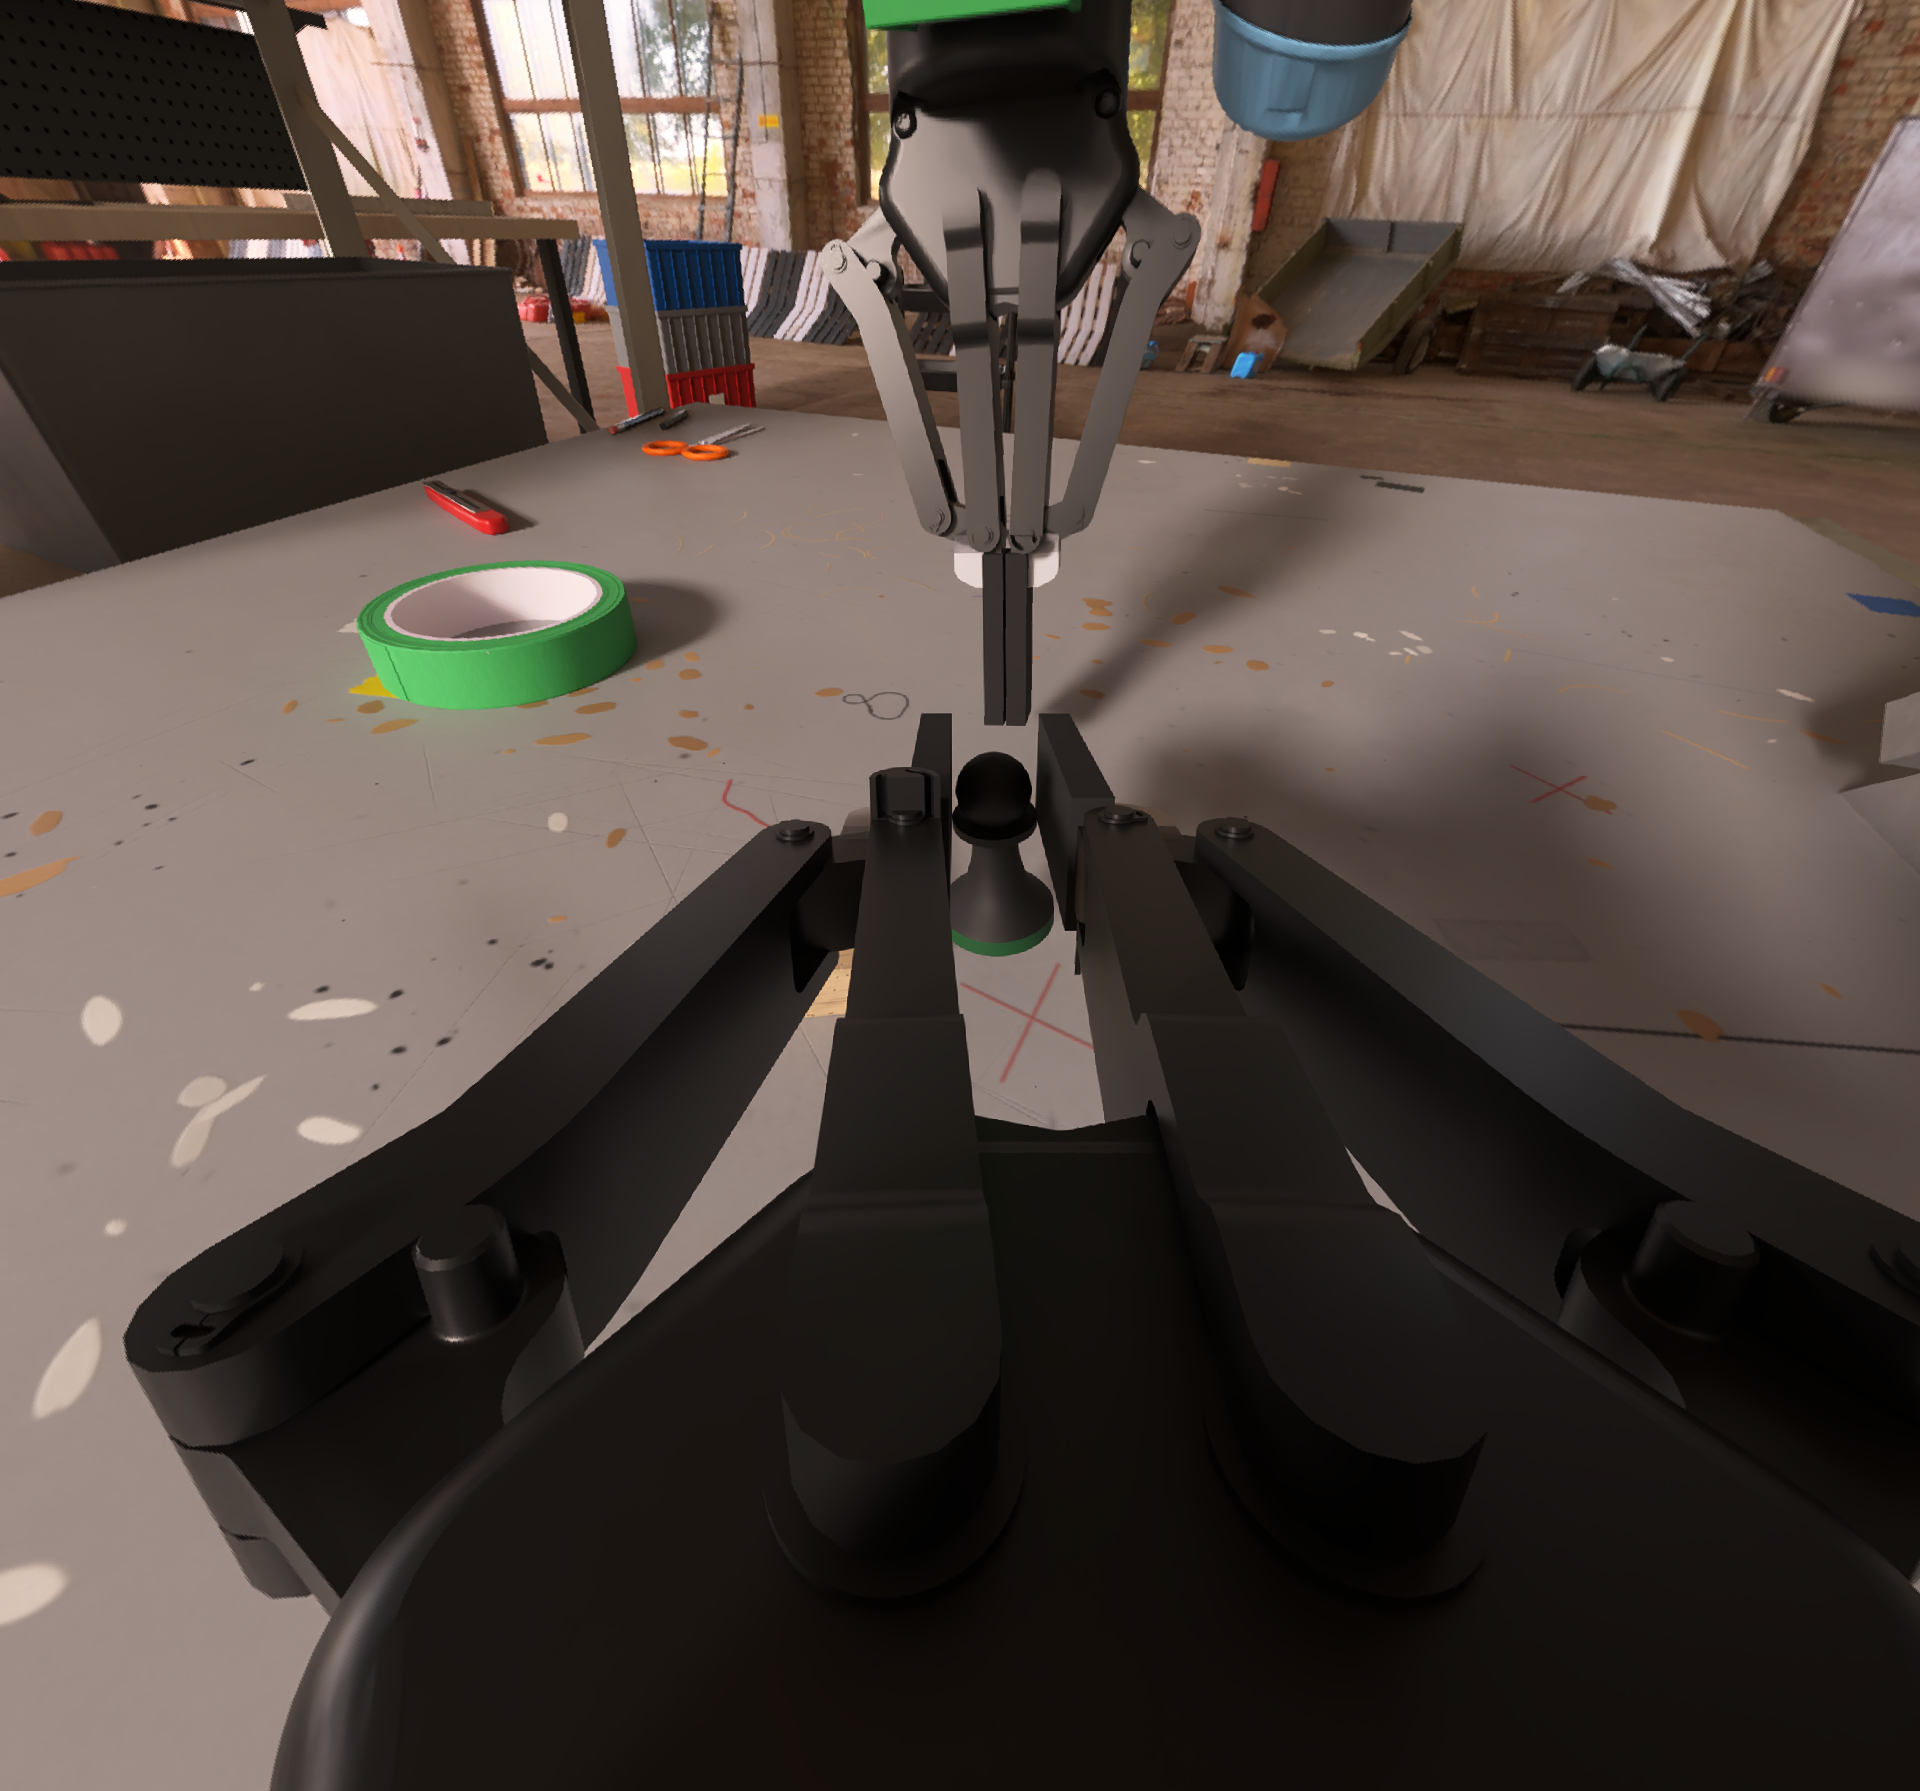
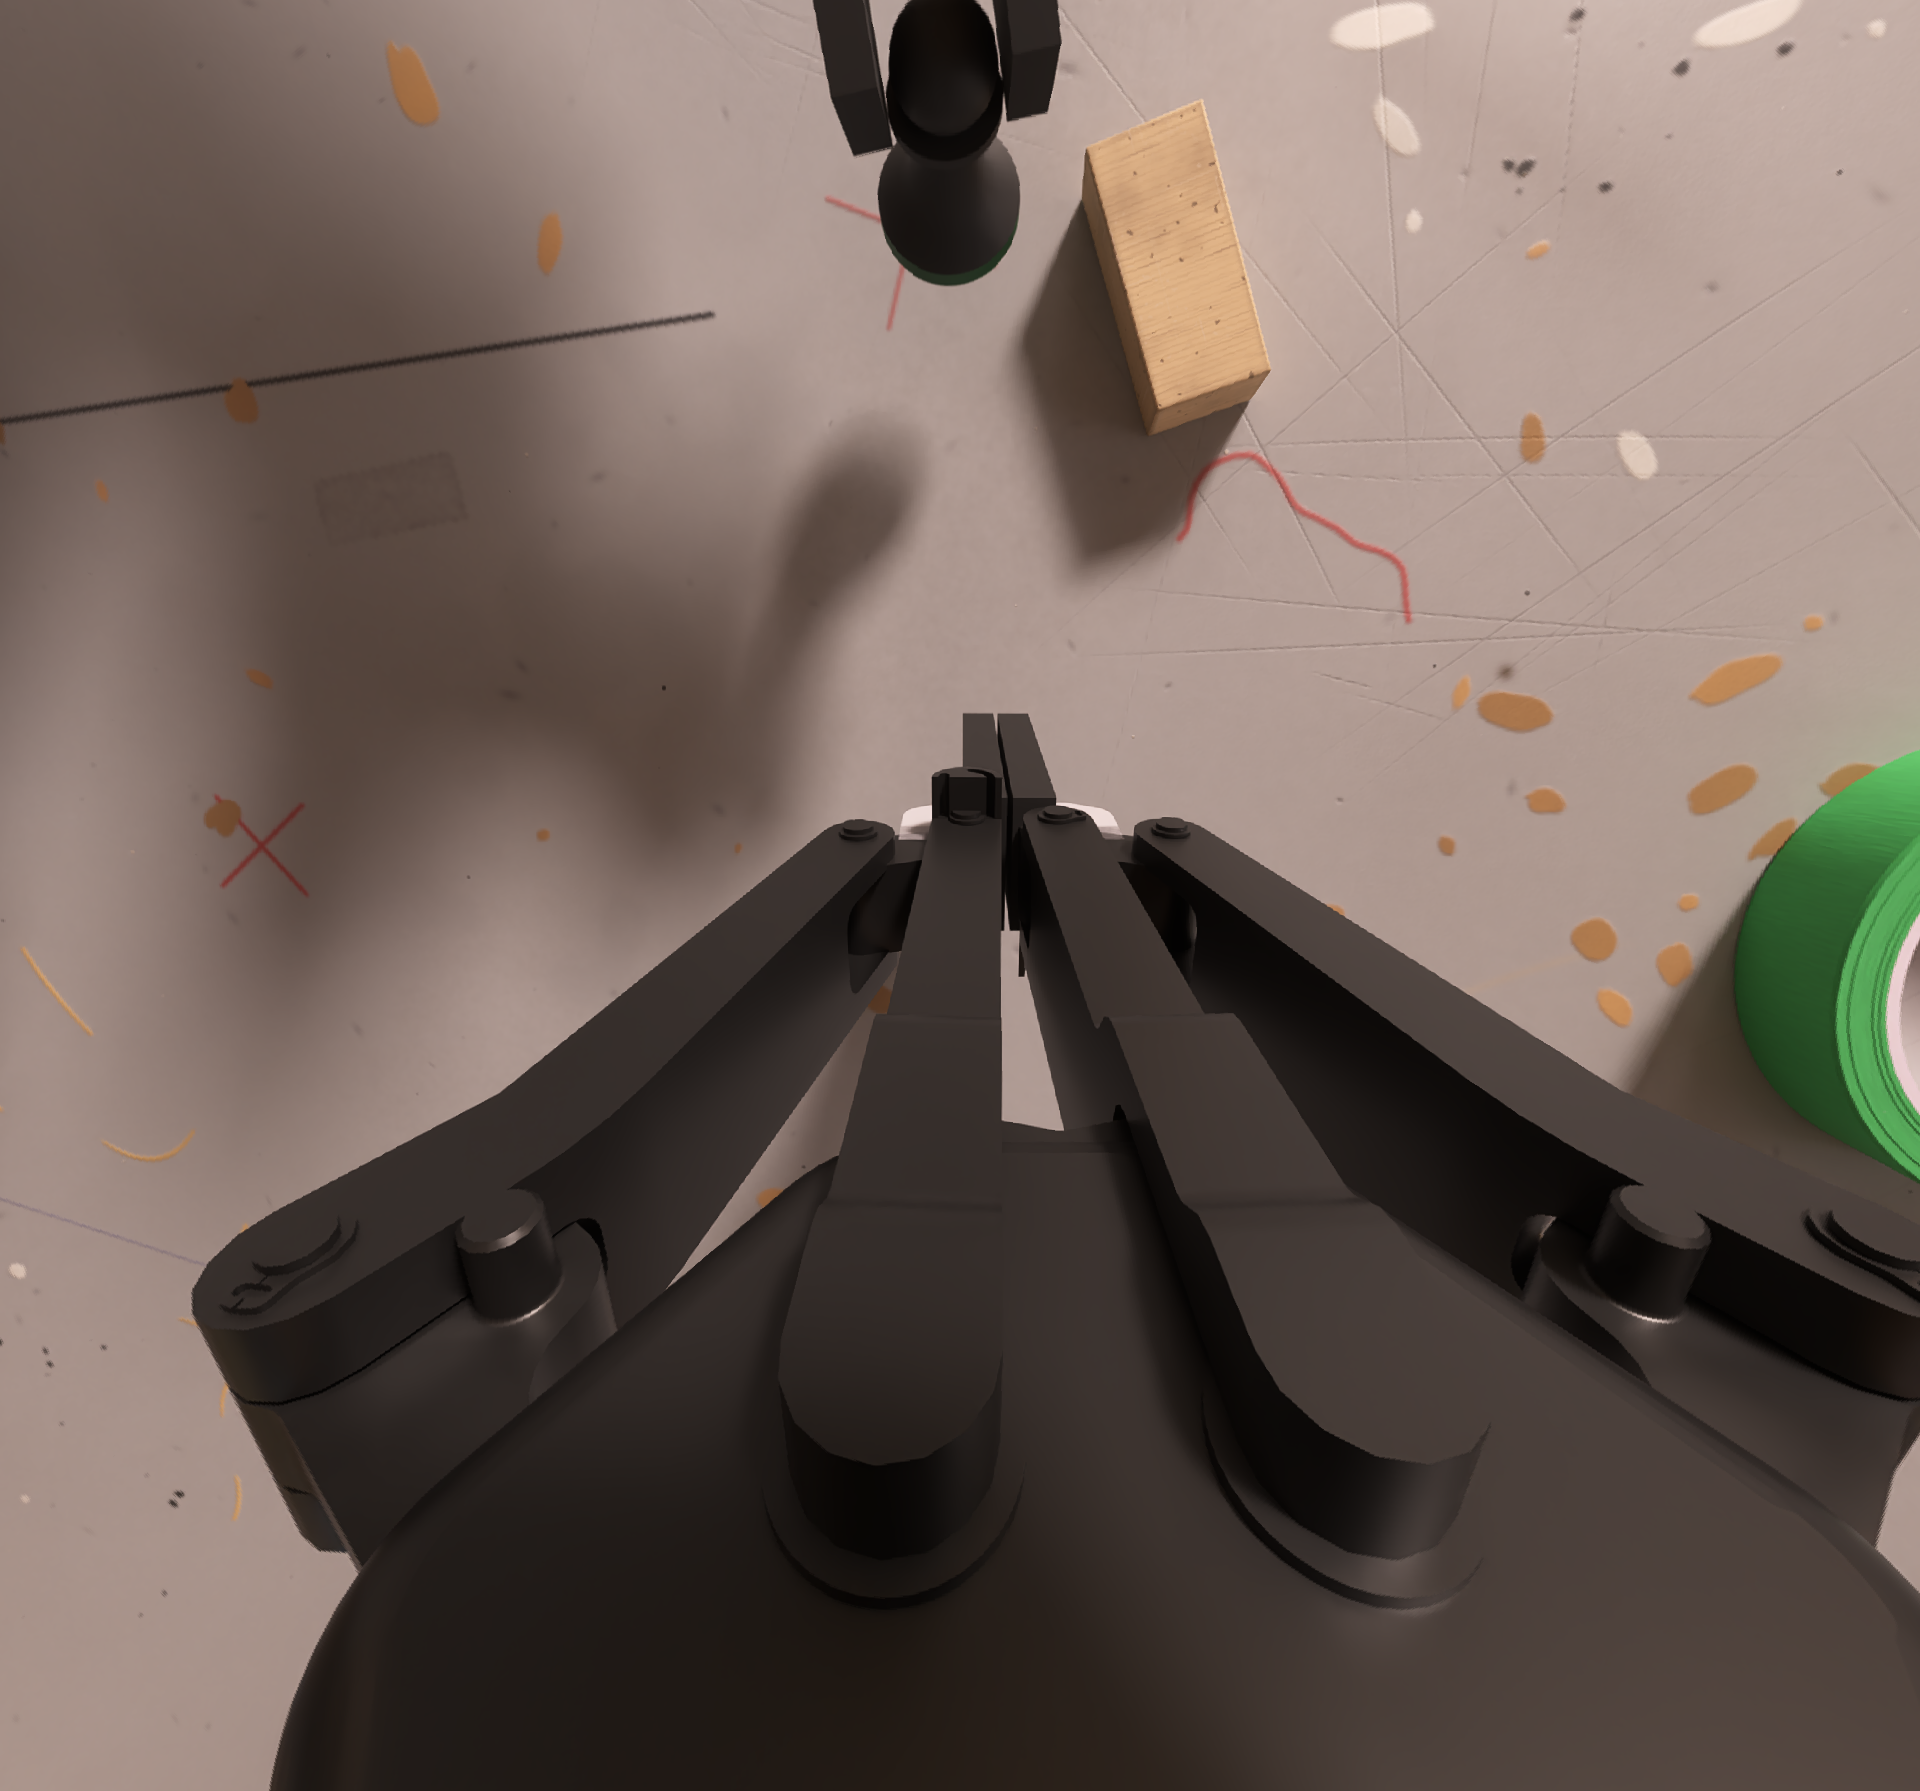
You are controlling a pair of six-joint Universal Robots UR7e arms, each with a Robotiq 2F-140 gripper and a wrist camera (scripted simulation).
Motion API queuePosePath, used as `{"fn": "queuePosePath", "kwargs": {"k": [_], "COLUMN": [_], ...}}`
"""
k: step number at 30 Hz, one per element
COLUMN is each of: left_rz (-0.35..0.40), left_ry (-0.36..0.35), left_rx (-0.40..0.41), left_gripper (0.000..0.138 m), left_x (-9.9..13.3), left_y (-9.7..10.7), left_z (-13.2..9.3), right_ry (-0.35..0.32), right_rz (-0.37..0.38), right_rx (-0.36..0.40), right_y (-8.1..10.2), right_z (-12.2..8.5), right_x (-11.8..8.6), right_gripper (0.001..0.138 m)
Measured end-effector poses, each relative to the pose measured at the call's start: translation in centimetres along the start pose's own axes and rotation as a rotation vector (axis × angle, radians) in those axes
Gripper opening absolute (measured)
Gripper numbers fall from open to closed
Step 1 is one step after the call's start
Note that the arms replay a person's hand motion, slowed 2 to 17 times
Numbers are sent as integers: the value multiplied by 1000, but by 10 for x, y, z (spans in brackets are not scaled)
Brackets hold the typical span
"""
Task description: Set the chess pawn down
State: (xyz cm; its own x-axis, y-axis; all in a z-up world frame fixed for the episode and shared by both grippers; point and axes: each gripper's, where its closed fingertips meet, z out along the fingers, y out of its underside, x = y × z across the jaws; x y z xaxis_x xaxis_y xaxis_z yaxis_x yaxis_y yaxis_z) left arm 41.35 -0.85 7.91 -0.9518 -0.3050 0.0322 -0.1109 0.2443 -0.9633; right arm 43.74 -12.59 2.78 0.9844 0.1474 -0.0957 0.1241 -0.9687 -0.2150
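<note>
A black chess pawn [image 1: 994,837] with a green base hangs upright a little above the grey table [image 1: 312,858], over a red cross mark [image 1: 1029,1014]. My left gripper [image 1: 994,733] is shut on the pawn's round head, one finger on each side. From above, the right wrist view shows the pawn [image 2: 948,203] between the left gripper's fingers [image 2: 862,79], and its shadow lies apart from it on the table. My right gripper [image 2: 997,733] is shut and empty. It points straight down and hangs just above and behind the pawn [image 1: 1006,718].
A wooden block [image 2: 1174,266] lies close beside the pawn. A green tape roll [image 1: 497,635] sits to the left, also at the right wrist view's edge [image 2: 1849,962]. A red utility knife [image 1: 465,507], orange scissors [image 1: 686,450] and a dark box [image 1: 260,370] lie farther back.
</note>
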Motion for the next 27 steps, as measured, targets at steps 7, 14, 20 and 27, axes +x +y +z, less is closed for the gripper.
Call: {"fn": "queuePosePath", "kwargs": {"k": [7,14,20,27], "left_rz": [26,52,52,43], "left_ry": [-1,10,7,9], "left_rx": [-52,-92,-94,-85], "left_gripper": [22,22,22,22], "left_x": [2,6,6,5], "left_y": [5,10,10,9], "left_z": [5,9,9,8], "right_ry": [-1,-9,-14,-10], "right_rz": [13,17,16,23], "right_rx": [56,91,78,76], "right_y": [-5,-8,-7,-7], "right_z": [-5,-6,-2,0], "right_x": [-1,-3,-5,-3], "right_gripper": [1,1,1,1]}}
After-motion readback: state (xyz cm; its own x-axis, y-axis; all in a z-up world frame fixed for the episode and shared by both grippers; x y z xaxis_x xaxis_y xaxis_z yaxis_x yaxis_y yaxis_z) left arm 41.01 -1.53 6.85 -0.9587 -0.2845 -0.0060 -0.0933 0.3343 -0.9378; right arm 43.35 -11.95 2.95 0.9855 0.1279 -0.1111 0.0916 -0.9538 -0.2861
